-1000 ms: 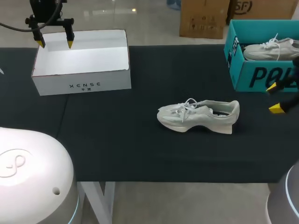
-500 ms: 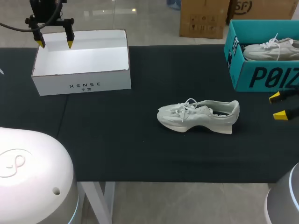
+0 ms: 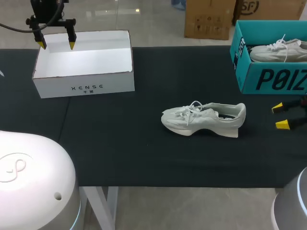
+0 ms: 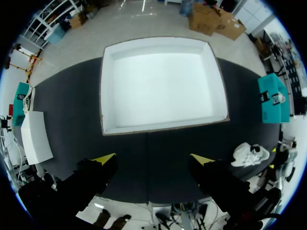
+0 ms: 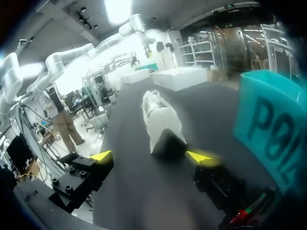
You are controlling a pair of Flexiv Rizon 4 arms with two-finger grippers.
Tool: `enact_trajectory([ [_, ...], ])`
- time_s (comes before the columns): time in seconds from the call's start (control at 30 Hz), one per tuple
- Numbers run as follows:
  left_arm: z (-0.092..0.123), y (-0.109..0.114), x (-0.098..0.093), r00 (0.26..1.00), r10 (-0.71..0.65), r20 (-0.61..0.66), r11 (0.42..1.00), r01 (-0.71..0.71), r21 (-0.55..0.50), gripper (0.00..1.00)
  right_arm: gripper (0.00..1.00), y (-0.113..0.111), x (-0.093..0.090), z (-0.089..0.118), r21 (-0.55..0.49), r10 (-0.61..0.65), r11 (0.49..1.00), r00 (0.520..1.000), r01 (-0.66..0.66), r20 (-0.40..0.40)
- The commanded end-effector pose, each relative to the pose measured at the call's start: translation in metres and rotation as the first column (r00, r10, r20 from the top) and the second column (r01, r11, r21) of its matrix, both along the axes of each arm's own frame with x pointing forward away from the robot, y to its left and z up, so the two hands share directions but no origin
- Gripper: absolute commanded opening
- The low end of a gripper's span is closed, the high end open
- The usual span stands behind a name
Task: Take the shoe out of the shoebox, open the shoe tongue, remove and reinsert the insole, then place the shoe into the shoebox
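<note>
head view, nearest first: the black table [image 3: 144, 158] carries the pale shoe [image 3: 204, 118] a little right of its middle. the shoe stands on its sole, toe toward my left side and heel toward my right, with the laces loose on top. near the heel but apart from it, the right gripper [image 3: 280, 116] hovers low over the table, its two yellow-tipped fingers spread and gripping nothing. right wrist view looks along those fingers at the shoe's heel, which sits ahead of the gap, touched by neither tip. farther back on the right, the teal shoebox [image 3: 268, 79] stands open with a second shoe [image 3: 276, 50] lying inside it. farther back on the left, well apart from the shoe, the white shoebox [image 3: 84, 62] stands open, its white floor showing. the left gripper [image 3: 57, 45] hangs above the box's far left part, fingers spread wide and holding nothing. left wrist view looks down into that box ahead of the tips.
</note>
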State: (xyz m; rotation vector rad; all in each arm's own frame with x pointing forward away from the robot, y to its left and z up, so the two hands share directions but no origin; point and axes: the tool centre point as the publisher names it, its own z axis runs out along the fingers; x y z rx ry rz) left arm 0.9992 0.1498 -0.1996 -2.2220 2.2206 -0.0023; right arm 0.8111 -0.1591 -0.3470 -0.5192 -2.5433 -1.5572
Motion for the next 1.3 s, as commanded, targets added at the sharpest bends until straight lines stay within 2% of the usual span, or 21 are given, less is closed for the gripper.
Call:
enact_trajectory([
  [0.03, -0.001, 0.000, 0.000, 1.000, 0.000, 0.000, 1.000, 0.000, 0.000, 1.00, 1.00, -0.001, -0.001, -0.015, 0.081, -0.020, 0.997, 0.996, 0.013, 0.085],
  [0.17, -0.001, 0.000, 0.000, 1.000, 0.000, 0.000, 1.000, 0.000, 0.000, 1.00, 1.00, 0.004, -0.001, -0.019, 0.148, 0.015, 0.988, 0.986, -0.040, 0.166],
  [0.23, -0.001, 0.000, 0.000, 1.000, 0.000, 0.000, 1.000, 0.000, 0.000, 1.00, 1.00, 0.010, -0.001, -0.018, 0.160, 0.044, 0.984, 0.977, -0.078, 0.209],
  [0.4, -0.001, 0.000, 0.000, 1.000, 0.000, 0.000, 1.000, 0.000, 0.000, 1.00, 1.00, 0.022, 0.001, -0.021, 0.150, 0.057, 0.984, 0.965, -0.098, 0.258],
  [0.9, -0.001, 0.000, 0.000, 1.000, 0.000, 0.000, 1.000, 0.000, 0.000, 1.00, 1.00, 0.039, 0.017, -0.031, 0.129, -0.015, 0.991, 0.959, -0.023, 0.283],
  [1.3, -0.001, 0.000, 0.000, 1.000, 0.000, 0.000, 1.000, 0.000, 0.000, 1.00, 1.00, 0.070, 0.031, -0.046, 0.126, -0.014, 0.992, 0.956, -0.024, 0.292],
])
